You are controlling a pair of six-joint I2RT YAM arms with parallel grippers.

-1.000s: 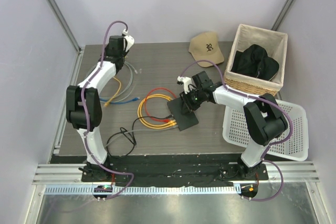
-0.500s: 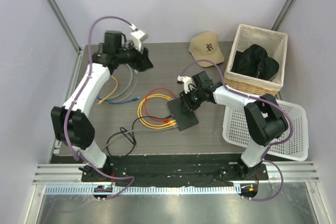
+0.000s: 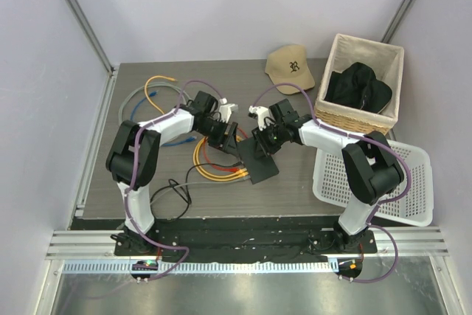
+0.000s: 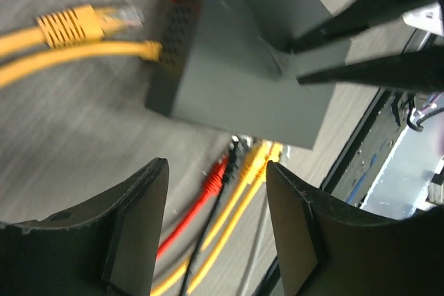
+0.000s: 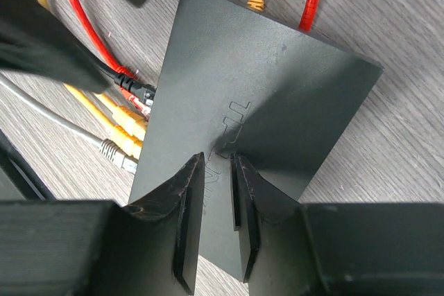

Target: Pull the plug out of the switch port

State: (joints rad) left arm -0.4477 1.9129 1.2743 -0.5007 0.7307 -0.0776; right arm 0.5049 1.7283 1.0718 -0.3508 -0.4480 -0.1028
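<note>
Dark wood-grain table (image 3: 291,191), overhead view; switch (image 3: 258,164) lies flat at centre frame, cables (image 3: 200,158) fanning toward the left; right gripper (image 5: 216,164) stands tips-down on its top, jaws narrow and empty, likely pinning the box against a tug; left gripper (image 4: 215,171) hovers over the row of plugs (image 4: 243,161), jaws wide with nothing between, seemingly lining up a grasp.
</note>
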